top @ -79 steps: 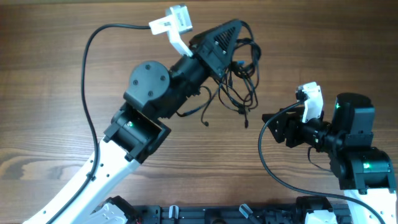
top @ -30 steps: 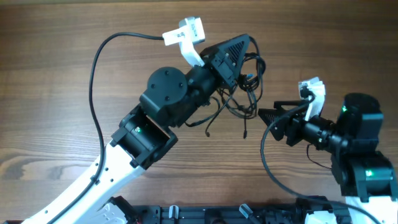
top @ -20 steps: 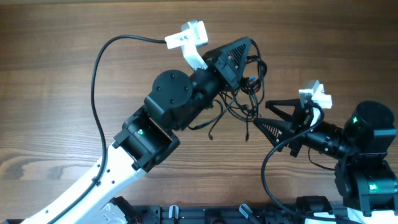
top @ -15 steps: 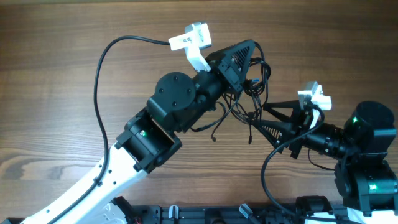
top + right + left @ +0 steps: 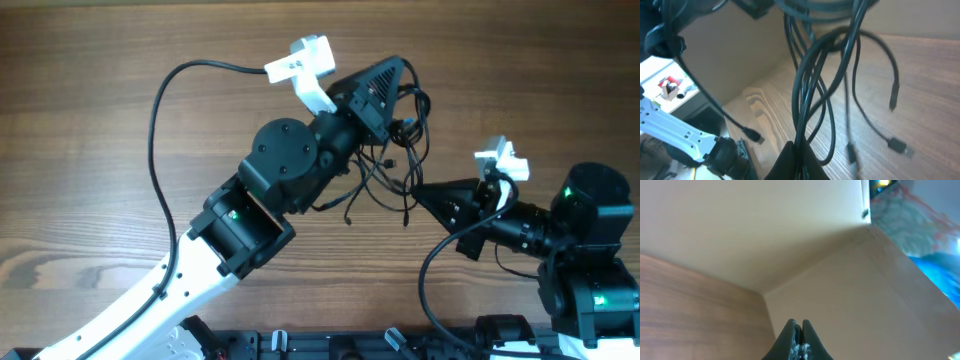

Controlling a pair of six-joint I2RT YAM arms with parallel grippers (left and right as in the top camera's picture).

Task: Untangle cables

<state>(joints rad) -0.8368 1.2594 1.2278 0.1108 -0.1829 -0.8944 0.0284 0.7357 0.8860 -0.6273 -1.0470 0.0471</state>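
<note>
Two grips on thin black cable tangle (image 5: 398,150).
Left tool (image 5: 399,66) clamped shut on upper loops; right tool (image 5: 418,188) clamped shut on lower strands.

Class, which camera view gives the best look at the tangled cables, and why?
The right wrist view: the cables fill it, with single strands and plug ends distinct. Overhead shows the cables only as a small, distant tangle. The left wrist view shows none.

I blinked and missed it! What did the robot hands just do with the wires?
The right gripper reached in toward the cables with jaws open, then shut on some strands. The left gripper stayed shut, holding them up off the table.
</note>
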